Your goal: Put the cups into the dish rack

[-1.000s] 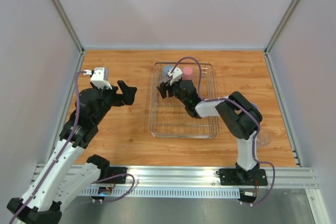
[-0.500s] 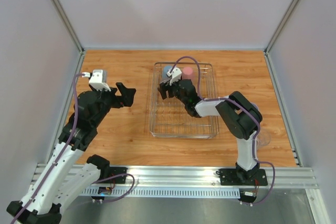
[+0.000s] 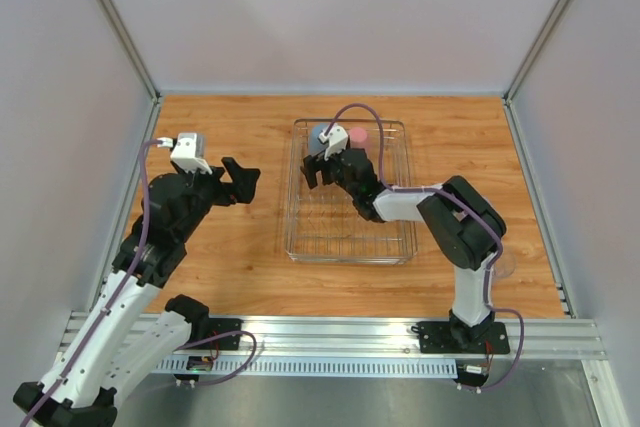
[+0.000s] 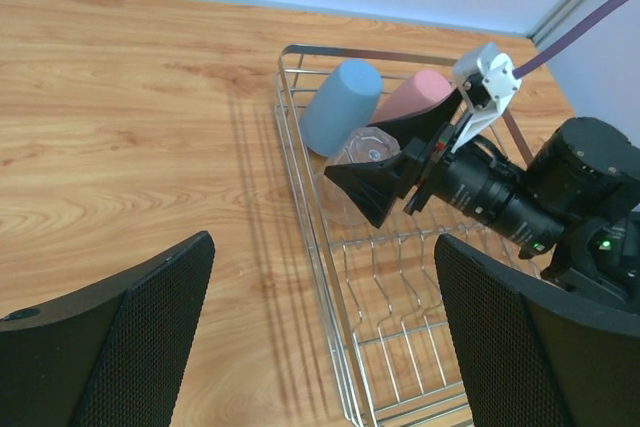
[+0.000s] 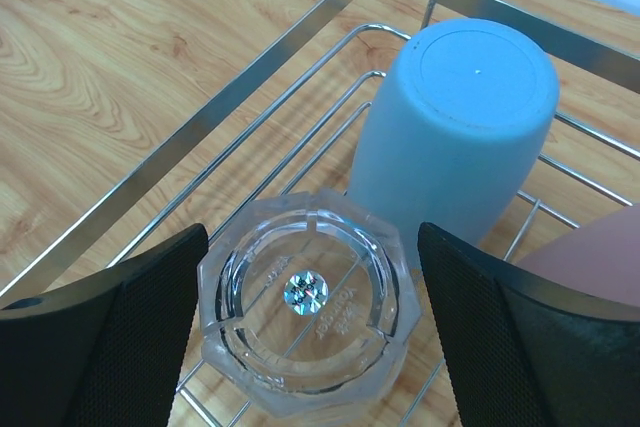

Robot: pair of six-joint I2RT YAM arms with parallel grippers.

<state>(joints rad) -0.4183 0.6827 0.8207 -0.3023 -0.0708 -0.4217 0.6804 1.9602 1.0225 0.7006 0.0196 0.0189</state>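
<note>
The dish rack [image 3: 395, 242] is a silver wire basket at the table's middle; it also shows in the left wrist view [image 4: 300, 197] and the right wrist view [image 5: 250, 87]. A blue cup [image 3: 318, 134] [image 5: 455, 127] [image 4: 338, 107] and a pink cup [image 3: 358, 134] [image 4: 418, 95] [image 5: 590, 257] lie at its far end. A clear cup [image 5: 308, 302] [image 4: 362, 150] stands upside down in the rack just before the blue one. My right gripper [image 3: 322, 167] [image 5: 310, 337] is open, its fingers on either side of this clear cup. My left gripper [image 3: 240, 182] [image 4: 320, 347] is open and empty, left of the rack. The lavender cup is out of view.
A second clear cup [image 3: 500, 265] stands on the wooden table at the right, beside my right arm's base. Grey walls with metal posts close the table on three sides. A metal rail runs along the near edge.
My right gripper has shifted slightly toward the rack's far end, and the arm's elbow moved a little right. The left arm has barely moved.
</note>
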